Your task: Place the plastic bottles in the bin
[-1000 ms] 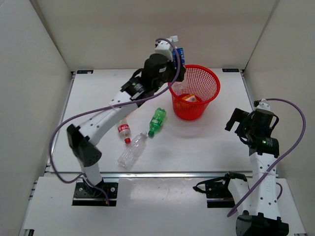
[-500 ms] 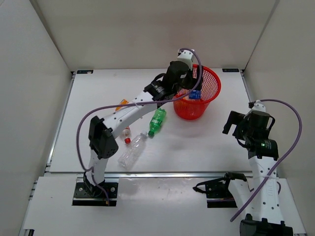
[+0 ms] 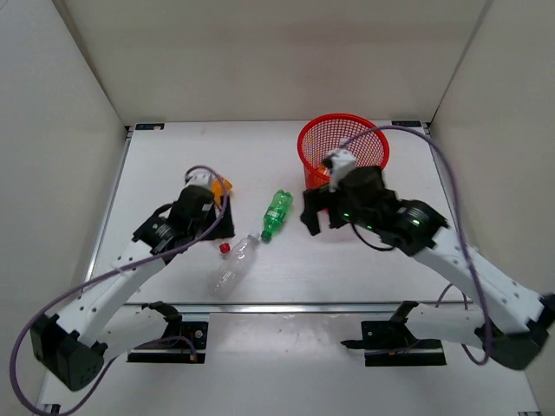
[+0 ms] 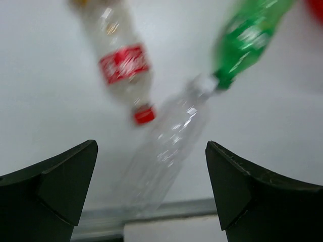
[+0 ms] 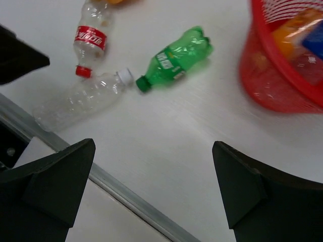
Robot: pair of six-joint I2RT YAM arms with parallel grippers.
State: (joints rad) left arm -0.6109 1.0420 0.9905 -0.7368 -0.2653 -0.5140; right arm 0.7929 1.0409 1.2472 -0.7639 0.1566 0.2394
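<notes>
Here we hover with left gripper [image 4: 151, 147] and right gripper [image 5: 154, 143] both spread wide and empty over the green bottle [image 5: 174, 58], clear bottle [image 5: 75, 101] and red-capped bottle [image 5: 91, 38], near the bin [image 5: 262, 85].

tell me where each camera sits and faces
Top external: above and behind, looking down at the table; left arm and right arm show.
Left wrist: on left arm, looking down past the open left hand at the red-labelled bottle, clear bottle and green bottle.
Right wrist: on right arm, looking down past the open right hand at those bottles and the bin.
Shared: both wrist views hold all three bottles.
</notes>
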